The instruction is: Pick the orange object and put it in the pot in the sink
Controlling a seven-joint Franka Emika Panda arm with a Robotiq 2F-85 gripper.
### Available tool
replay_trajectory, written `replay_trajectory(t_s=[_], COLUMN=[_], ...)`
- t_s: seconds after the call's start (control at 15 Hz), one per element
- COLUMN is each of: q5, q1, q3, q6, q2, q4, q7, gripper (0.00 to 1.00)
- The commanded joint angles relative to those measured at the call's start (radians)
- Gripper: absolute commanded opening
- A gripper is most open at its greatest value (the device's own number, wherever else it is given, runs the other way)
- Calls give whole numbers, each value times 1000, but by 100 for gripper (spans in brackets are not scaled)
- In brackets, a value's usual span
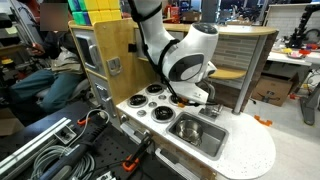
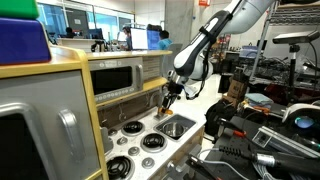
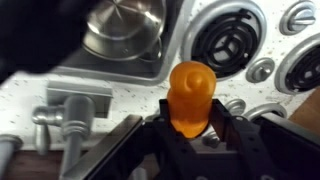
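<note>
Pick looks done. The black Robotiq gripper [image 3: 190, 128] is clamping the small bright orange rounded toy piece [image 3: 190, 92] between its two fingers, one on each side, with the piece sticking out past the fingertips. The arm is holding it above the white toy-kitchen worktop [image 1: 245, 155], near the curved silver tap [image 3: 70, 112] and the black round burners [image 3: 228, 40]. The small shiny silver metal pot [image 3: 125, 28] is sitting in the rectangular steel sink [image 1: 208, 140] and looks empty from the wrist view. The orange piece is not over the pot yet; it is hanging beside the basin. Left to do: move across over the pot, lower, release.
</note>
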Motion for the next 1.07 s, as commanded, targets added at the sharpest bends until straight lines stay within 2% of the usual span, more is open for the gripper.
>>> replay_trajectory(t_s=[0.0, 0.2, 0.53, 0.67, 1.0], q5=[31, 46, 102, 102, 86], q1=[90, 161, 264, 311, 398], q3=[-163, -266, -344, -384, -458], q6=[-24, -48, -145, -208, -257], q2=[-35, 13, 101, 152, 284], q4=[10, 76, 196, 264, 422], q7=[71, 145, 236, 274, 333], gripper=[19, 19, 19, 19, 19])
